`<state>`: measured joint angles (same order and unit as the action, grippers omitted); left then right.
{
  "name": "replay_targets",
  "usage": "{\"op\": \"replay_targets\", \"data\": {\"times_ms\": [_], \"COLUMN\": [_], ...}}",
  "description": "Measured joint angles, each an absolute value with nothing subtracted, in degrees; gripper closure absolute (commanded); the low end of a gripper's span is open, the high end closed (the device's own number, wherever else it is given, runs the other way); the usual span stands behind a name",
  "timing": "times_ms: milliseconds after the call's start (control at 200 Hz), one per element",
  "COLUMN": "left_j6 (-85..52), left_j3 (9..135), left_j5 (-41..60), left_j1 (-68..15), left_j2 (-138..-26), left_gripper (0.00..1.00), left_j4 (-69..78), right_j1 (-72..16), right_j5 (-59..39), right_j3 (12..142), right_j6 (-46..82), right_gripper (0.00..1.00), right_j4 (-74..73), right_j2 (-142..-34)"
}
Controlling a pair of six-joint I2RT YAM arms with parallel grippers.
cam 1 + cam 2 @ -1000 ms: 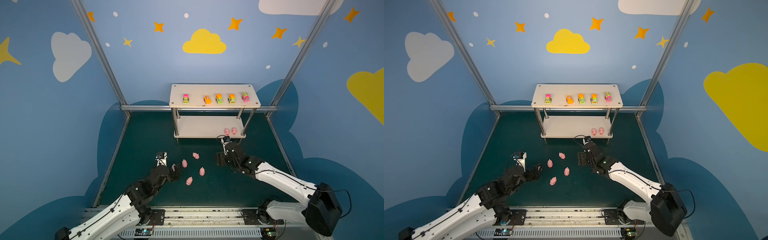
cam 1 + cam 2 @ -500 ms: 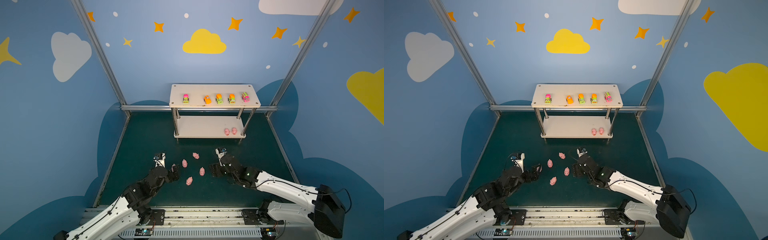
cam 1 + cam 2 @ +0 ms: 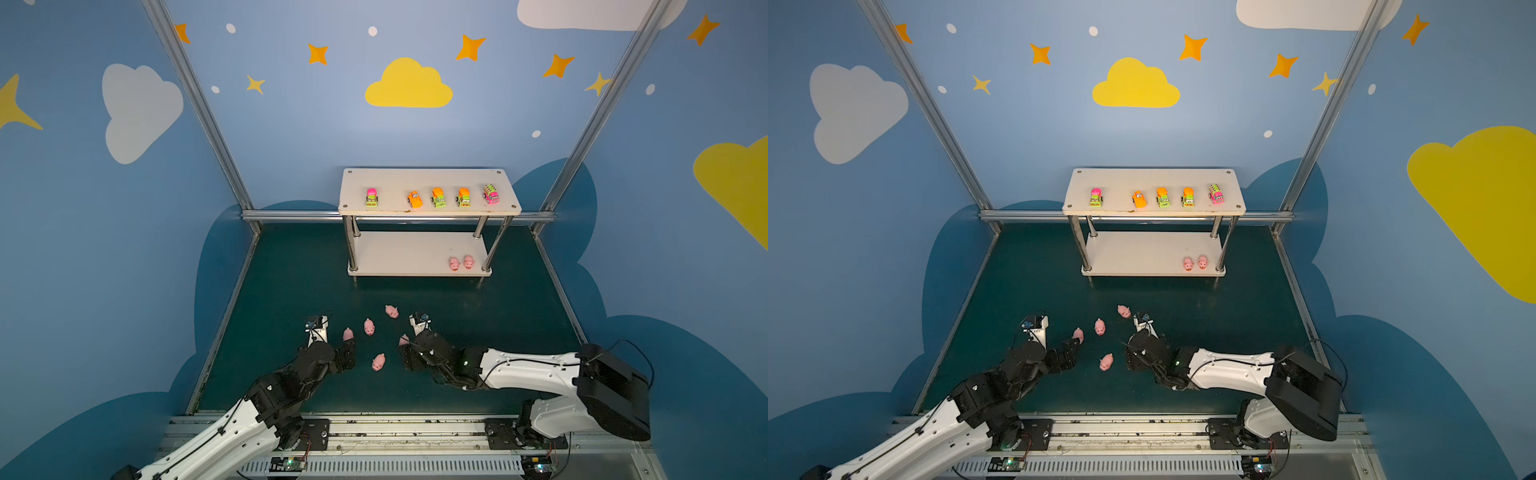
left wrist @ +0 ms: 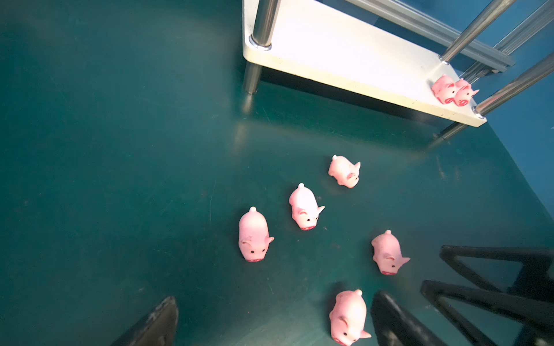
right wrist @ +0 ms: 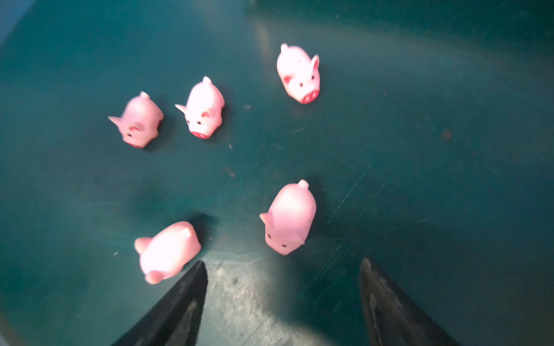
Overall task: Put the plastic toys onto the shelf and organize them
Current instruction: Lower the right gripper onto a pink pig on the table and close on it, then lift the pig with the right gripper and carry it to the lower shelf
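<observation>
**Five loose pigs [image 3: 369, 326] on the green mat [image 3: 291, 270], both grippers wide**

The shelf [image 3: 428, 180] stands at the back of the mat, its rear edge close to the back frame rail [image 3: 291, 215]. Five toy vehicles [image 3: 438, 197] line the top board near its front edge. Four sit close together toward the right end, and a pink-and-green truck [image 3: 371, 197] stands apart toward the left. The strip of board behind the row is bare.

On the lower board [image 3: 395, 253], two shelved pigs [image 3: 454, 263] stand side by side at the right end. They are near the front edge and just beside the front right leg [image 3: 494, 249]. The board lies open all the way to their left.

A band of open mat runs between the shelf's front edge and the rearmost pig [image 3: 391, 311]. More open mat spreads from the cluster out to both side rails.

The left gripper [image 4: 275, 299] is spread wide and holds nothing. In its wrist view the front pig [image 4: 349, 317] lies just inside one finger [image 4: 392, 323].

The right gripper [image 5: 283, 263] also has its jaws well apart with nothing gripped. The right-hand pig [image 5: 289, 218] stands just ahead of the gap. The front pig, blurred here and seen from behind, lies just beside one fingertip [image 5: 195, 278]. In both top views the two grippers are near each other, with the front pig between them.
</observation>
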<state>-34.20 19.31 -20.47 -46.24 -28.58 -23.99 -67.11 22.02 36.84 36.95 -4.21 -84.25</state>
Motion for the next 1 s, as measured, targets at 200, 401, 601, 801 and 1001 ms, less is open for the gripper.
{"op": "replay_targets", "data": {"times_ms": [200, 401, 601, 801, 1001], "left_j6": [-34.5, -34.5, -34.5, -34.5, -34.5], "left_j3": [18.8, 18.8, 18.8, 18.8, 18.8], "left_j5": [-20.7, -20.8, -21.0, -21.1, -21.1], "left_j1": [-46.2, -46.2, -46.2, -46.2, -46.2], "left_j2": [-28.6, -28.6, -28.6, -28.6, -28.6], "left_gripper": [0.00, 0.00, 0.00, 0.00, 0.00], "left_j4": [-23.9, -23.9, -23.9, -23.9, -23.9], "right_j1": [-67.8, -68.0, -68.0, -68.0, -67.9], "right_j5": [22.6, 23.5, 24.7, 25.7, 26.9], "right_j3": [40.4, 42.7, 44.5, 45.0, 46.0], "right_j6": [38.2, 38.9, 39.4, 40.1, 40.1], "right_gripper": [0.30, 0.33, 0.37, 0.42, 0.50], "right_j4": [-6.2, -7.1, -6.8, -6.0, -5.7], "right_j2": [-91.2, -94.8, -97.9, -99.2, -100.4]}}
